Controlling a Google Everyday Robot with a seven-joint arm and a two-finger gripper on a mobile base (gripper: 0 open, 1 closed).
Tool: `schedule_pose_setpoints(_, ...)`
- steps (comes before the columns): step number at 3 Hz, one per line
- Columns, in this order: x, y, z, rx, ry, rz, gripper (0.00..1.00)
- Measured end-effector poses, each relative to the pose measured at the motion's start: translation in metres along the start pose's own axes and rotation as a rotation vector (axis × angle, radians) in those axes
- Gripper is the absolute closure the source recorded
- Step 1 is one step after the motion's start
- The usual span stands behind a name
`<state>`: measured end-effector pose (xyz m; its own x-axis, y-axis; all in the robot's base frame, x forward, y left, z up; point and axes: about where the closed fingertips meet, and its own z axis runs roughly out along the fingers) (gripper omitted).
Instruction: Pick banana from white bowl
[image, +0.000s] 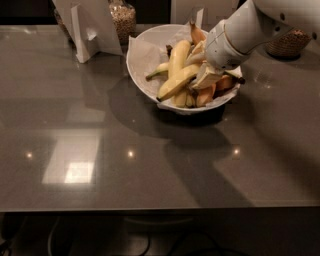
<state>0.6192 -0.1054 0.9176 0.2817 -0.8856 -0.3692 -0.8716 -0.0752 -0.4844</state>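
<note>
Risk: bowl drag, wrong fruit

Counter (150, 165) looks glossy, so the white bowl (159, 32) could slide or tip if the lift snags. Gripper (206, 77) sits low in the bowl's right side, on the pile; can't tell whether it's closed on anything. Banana (176, 85) lies diagonally mid-bowl, touching the orange-brown items (216, 87), so neighbours may come up too.
</note>
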Motion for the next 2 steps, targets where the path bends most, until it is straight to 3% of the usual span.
schedule_pose_setpoints(1,-0.0001,0.0000,-0.0001,0.000,0.000,0.000,0.88)
schedule_pose_setpoints(2,-0.0060,-0.0031,-0.0068,-0.004,0.012,-0.017,1.00)
